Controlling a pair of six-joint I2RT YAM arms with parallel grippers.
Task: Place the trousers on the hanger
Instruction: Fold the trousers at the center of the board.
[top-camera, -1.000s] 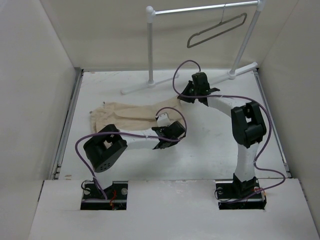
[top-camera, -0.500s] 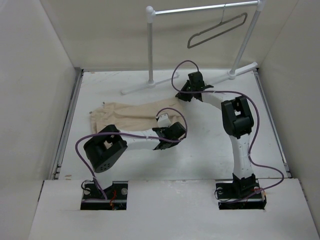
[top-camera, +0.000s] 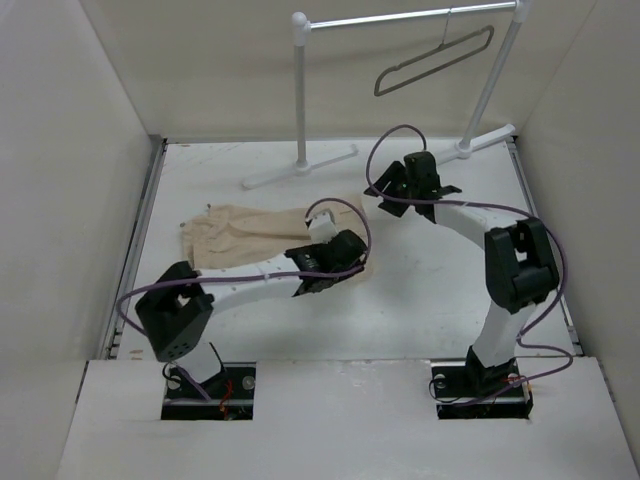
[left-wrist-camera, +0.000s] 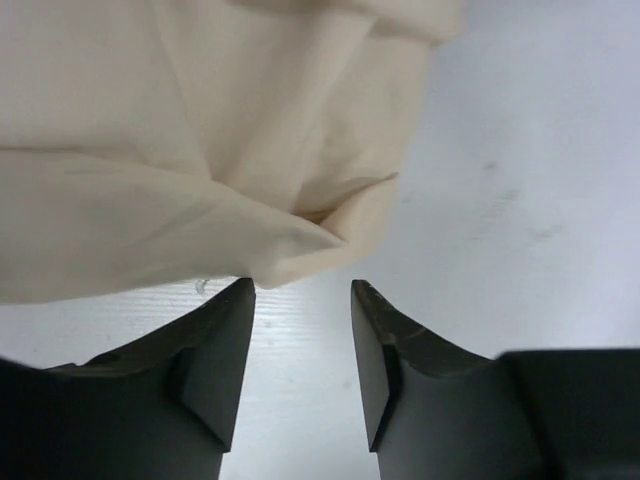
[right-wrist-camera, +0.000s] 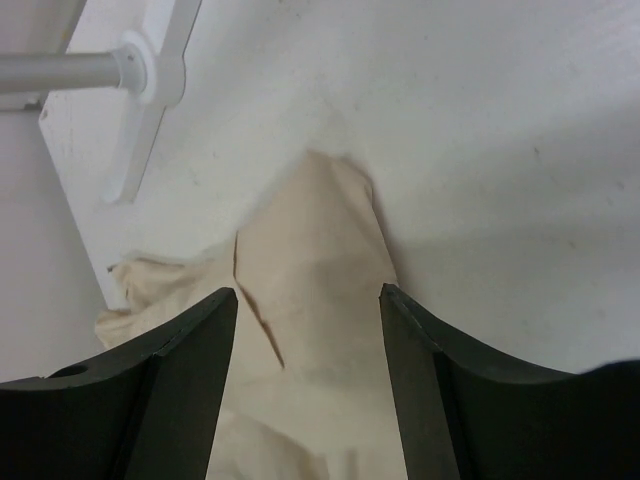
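The beige trousers (top-camera: 250, 232) lie crumpled on the white table, stretching from the left side to the middle. My left gripper (top-camera: 335, 262) sits low at their near right end. In the left wrist view it (left-wrist-camera: 300, 285) is open, a folded corner of the trousers (left-wrist-camera: 200, 150) just ahead of the tips and nothing between them. My right gripper (top-camera: 392, 195) hovers open just right of the cloth's far right corner; the trousers (right-wrist-camera: 320, 220) show below between its fingers (right-wrist-camera: 190, 340). The thin grey hanger (top-camera: 435, 60) hangs tilted from the rack's bar at the back right.
The white tubular rack (top-camera: 300, 95) stands at the back, its feet (top-camera: 300, 168) spread on the table close behind the trousers; one foot (right-wrist-camera: 150, 75) shows in the right wrist view. White walls (top-camera: 80, 180) enclose the table on the left, right and back.
Both grippers have opened; the trousers still lie crumpled on the table. The right gripper drew back to the right; the left gripper rose and its elbow moved out to the left.
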